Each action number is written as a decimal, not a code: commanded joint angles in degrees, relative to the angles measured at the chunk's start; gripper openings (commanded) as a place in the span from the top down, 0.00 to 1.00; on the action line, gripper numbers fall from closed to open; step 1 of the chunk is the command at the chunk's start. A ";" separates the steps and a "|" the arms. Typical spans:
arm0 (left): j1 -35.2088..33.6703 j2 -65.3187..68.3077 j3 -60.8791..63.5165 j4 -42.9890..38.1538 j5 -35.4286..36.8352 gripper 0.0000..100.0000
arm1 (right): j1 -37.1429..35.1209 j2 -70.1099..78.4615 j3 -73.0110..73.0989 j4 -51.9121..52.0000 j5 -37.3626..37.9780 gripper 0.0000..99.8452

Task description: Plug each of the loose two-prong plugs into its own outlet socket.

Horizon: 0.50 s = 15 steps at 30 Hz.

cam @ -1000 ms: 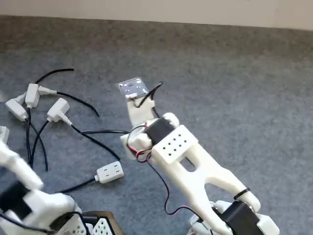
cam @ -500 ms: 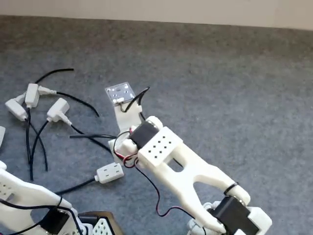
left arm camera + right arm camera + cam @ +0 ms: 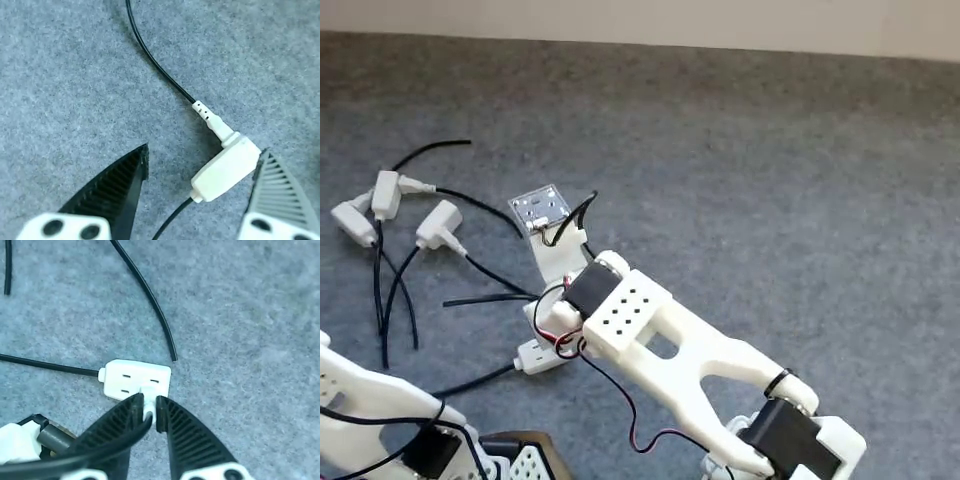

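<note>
high view: the right arm stretches in from the near right, its tool over the outlet socket [image 3: 531, 356] on the grey carpet [image 3: 800, 180]. three white sockets with plugs [image 3: 440, 225] in them lie close together at the far left, their cords crossing.

left wrist view: the left tool [image 3: 205, 150] is spread wide and empty. a socket with a plug [image 3: 225, 170] already in it lies flat between its fingers, closer to the pale one, and its black cord [image 3: 155, 60] trails away. closing from here may catch only a corner and spin the socket aside.

right wrist view: the right tool [image 3: 150, 399] is pinched narrow on a small white piece, likely a held plug [image 3: 148, 410], which touches the socket's near edge. the socket is white and flat, slots facing up. the prongs are hidden. if they miss the slots, pushing would likely slide the light socket along the carpet.
</note>
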 commanded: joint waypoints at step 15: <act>-0.66 -1.10 -2.33 0.44 -0.53 0.66 | 1.80 -0.04 4.00 -4.88 -0.18 0.99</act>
